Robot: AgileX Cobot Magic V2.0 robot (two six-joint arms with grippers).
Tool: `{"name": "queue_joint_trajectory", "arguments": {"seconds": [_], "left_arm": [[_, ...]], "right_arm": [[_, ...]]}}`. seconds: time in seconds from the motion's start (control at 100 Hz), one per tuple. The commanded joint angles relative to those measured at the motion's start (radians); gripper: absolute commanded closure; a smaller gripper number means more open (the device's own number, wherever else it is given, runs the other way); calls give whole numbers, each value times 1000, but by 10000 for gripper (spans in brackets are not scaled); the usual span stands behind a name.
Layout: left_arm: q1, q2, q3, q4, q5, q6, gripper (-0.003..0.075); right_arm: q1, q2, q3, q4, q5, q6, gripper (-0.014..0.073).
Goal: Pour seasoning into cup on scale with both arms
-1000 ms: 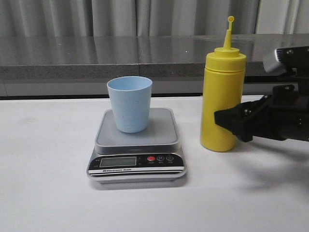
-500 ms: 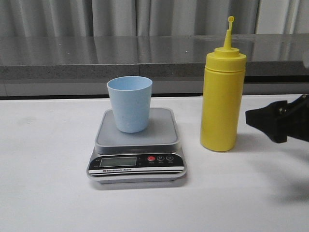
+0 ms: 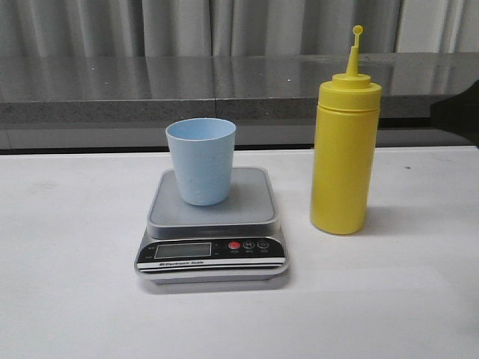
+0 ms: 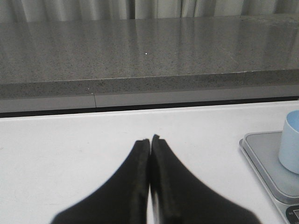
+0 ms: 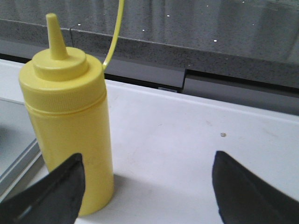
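Observation:
The light blue cup (image 3: 200, 161) stands upright on the silver-grey scale (image 3: 212, 224) at the table's middle. The yellow seasoning bottle (image 3: 344, 149) stands upright on the table right of the scale, its small cap (image 3: 358, 30) off the nozzle and up on its tether. My right gripper (image 5: 147, 156) is open and empty; the bottle (image 5: 67, 121) stands beside its one finger, outside the jaws. In the front view only a dark part of the right arm (image 3: 460, 120) shows at the right edge. My left gripper (image 4: 150, 140) is shut and empty over bare table, left of the scale (image 4: 266, 158) and cup (image 4: 290, 148).
A grey stone ledge (image 3: 224, 82) runs along the back of the white table (image 3: 75, 299), with curtains behind it.
My right gripper has drawn back to the right and upward, away from the bottle, and is almost out of the front view. Cup, scale and bottle have not moved.

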Motion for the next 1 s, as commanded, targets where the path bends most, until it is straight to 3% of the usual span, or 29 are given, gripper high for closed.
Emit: {"name": "queue_joint_trajectory", "arguments": {"seconds": [0.0,0.56,0.83,0.99], "left_arm": [[1,7,-24,-8,-89,-4,738],[1,7,-24,-8,-89,-4,738],[1,7,-24,-8,-89,-4,738],[1,7,-24,-8,-89,-4,738]], "right_arm": [[-8,-111,-16,14,46,-8,32],[-5,-627,-24,98,598,-7,32],[-5,-798,-24,143,759,-7,37],[-5,-859,-25,205,819,-7,154]]}}
